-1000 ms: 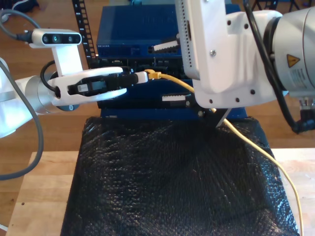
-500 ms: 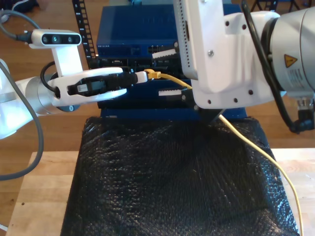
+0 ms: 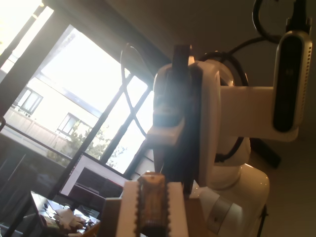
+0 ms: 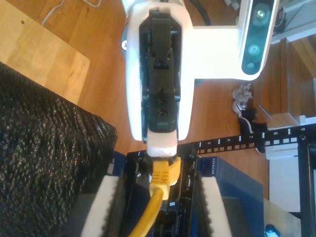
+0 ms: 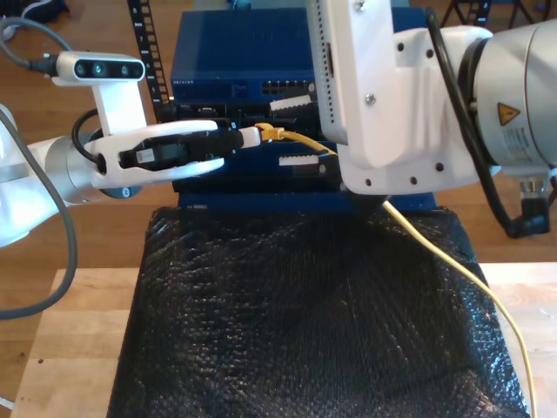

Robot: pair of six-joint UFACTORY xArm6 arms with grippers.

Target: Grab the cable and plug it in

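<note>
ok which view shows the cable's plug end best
Second wrist view: the cable end is large and sharp at my first gripper. The exterior view shows it small; the first wrist view, dark and blurred.

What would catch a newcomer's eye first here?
The yellow cable runs over the black mat towards the blue box behind. My first pincer, from the exterior view's left, grips its plug; my second pincer straddles the cable, open.

A lab: blue network switch (image 5: 239,52) on a rack rail (image 5: 148,48), wooden floor (image 5: 78,26).
</note>
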